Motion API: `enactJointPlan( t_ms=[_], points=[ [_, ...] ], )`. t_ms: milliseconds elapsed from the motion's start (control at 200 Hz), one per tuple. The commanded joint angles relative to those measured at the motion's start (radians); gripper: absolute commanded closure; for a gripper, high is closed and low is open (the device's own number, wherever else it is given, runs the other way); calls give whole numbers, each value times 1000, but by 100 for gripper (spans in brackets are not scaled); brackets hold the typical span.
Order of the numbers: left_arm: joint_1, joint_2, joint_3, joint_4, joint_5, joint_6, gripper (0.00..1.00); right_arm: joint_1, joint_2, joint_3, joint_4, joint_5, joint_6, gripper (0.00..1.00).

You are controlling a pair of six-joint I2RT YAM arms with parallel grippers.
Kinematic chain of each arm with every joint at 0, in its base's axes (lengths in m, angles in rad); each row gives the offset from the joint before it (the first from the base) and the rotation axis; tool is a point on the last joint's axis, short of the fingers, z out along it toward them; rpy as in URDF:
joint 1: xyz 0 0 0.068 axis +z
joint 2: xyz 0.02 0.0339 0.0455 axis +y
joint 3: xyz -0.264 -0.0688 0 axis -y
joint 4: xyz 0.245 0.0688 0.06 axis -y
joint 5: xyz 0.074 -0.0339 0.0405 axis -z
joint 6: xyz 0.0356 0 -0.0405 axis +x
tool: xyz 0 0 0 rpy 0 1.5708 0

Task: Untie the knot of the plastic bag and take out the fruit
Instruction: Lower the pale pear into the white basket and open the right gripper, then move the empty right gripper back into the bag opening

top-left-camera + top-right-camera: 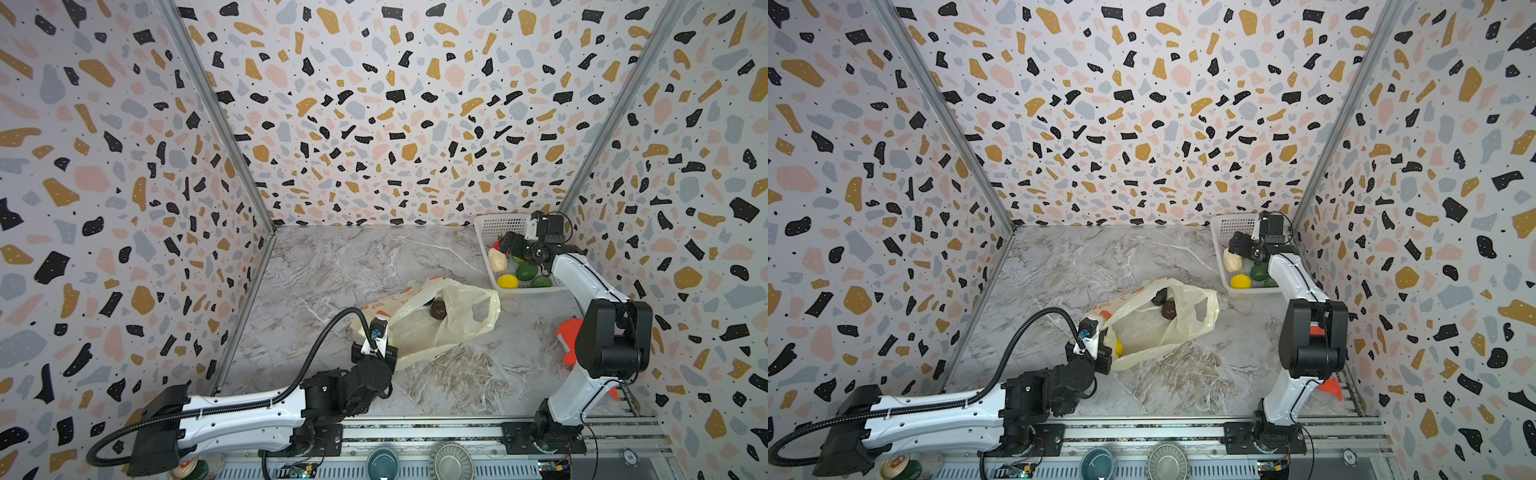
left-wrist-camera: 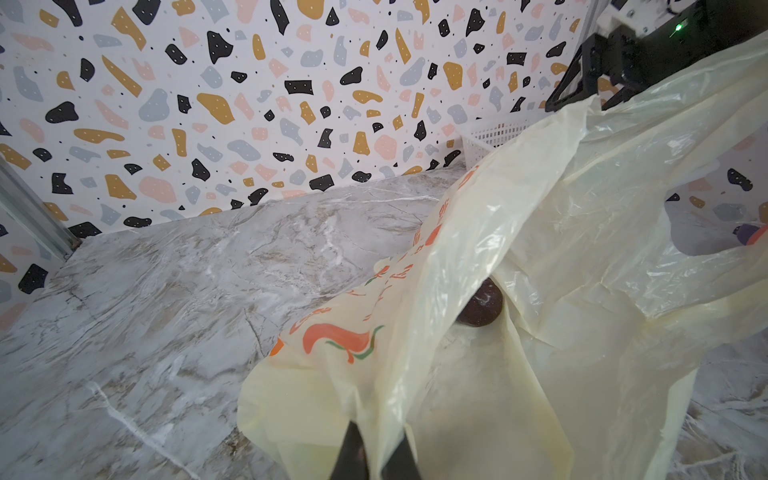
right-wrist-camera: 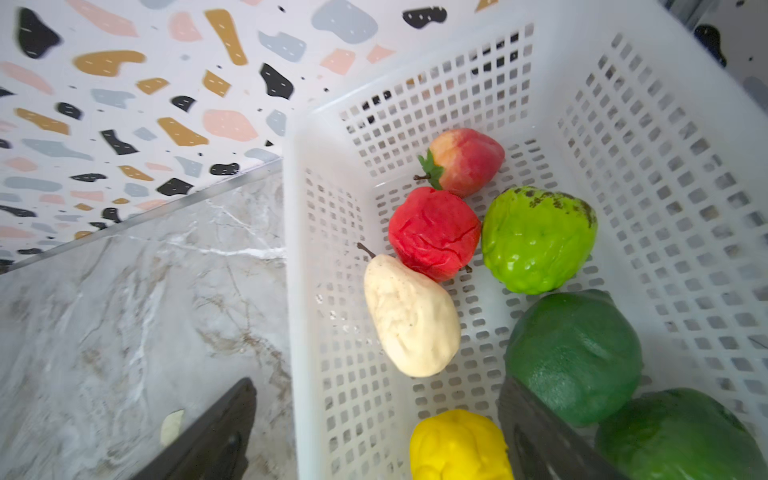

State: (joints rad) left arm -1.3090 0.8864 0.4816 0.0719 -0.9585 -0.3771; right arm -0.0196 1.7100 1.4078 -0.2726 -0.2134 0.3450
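Note:
The pale-yellow plastic bag (image 1: 453, 320) (image 1: 1167, 332) (image 2: 540, 249) lies slack mid-table with its mouth gaping. The knot is not in view; a handle loop (image 1: 478, 309) hangs loose. Inside the bag lie a dark brown fruit (image 1: 438, 309) (image 1: 1169, 309) (image 2: 482, 305) and a yellow fruit (image 1: 1119, 348). My left gripper (image 1: 388, 345) (image 1: 1106, 347) (image 2: 376, 453) is shut on the bag's near edge. My right gripper (image 1: 505, 245) (image 1: 1235, 245) (image 3: 378, 415) hangs open over the white basket (image 1: 498, 224) (image 3: 623, 124), holding nothing. One of its fingers is outside the basket wall.
The basket stands at the back right corner and holds a pale pear (image 3: 411, 320), red fruits (image 3: 434, 232), green fruits (image 3: 573, 357) and a yellow fruit (image 3: 457, 444). An orange object (image 1: 567, 332) sits behind the right arm. Two bowls (image 1: 382, 463) rest below the front rail.

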Motion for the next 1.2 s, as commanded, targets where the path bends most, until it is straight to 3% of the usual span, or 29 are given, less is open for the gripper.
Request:
enactJointPlan(
  t_ms=[0, 135, 325, 616, 776, 946, 1196],
  points=[
    [3, -14, 14, 12, -6, -6, 100, 5, -128, -10, -95, -92, -35, 8],
    [3, -25, 5, -2, -4, -19, 100, 52, -255, -15, -198, -176, -77, 6],
    [3, -41, 3, -40, -7, -33, 100, 258, -417, -34, -333, -192, -95, 5],
    [3, -33, 5, -55, -13, -52, 100, 679, -529, -95, -352, -65, 23, 5],
    [2, -33, 6, -62, -22, -60, 100, 849, -534, -152, -290, 15, 58, 5],
    [3, -39, 9, -81, -29, -69, 100, 950, -521, -232, -206, 47, 64, 5],
    [3, -34, 3, -95, -29, -81, 100, 991, -499, -375, -69, 70, 77, 8]
  ],
)
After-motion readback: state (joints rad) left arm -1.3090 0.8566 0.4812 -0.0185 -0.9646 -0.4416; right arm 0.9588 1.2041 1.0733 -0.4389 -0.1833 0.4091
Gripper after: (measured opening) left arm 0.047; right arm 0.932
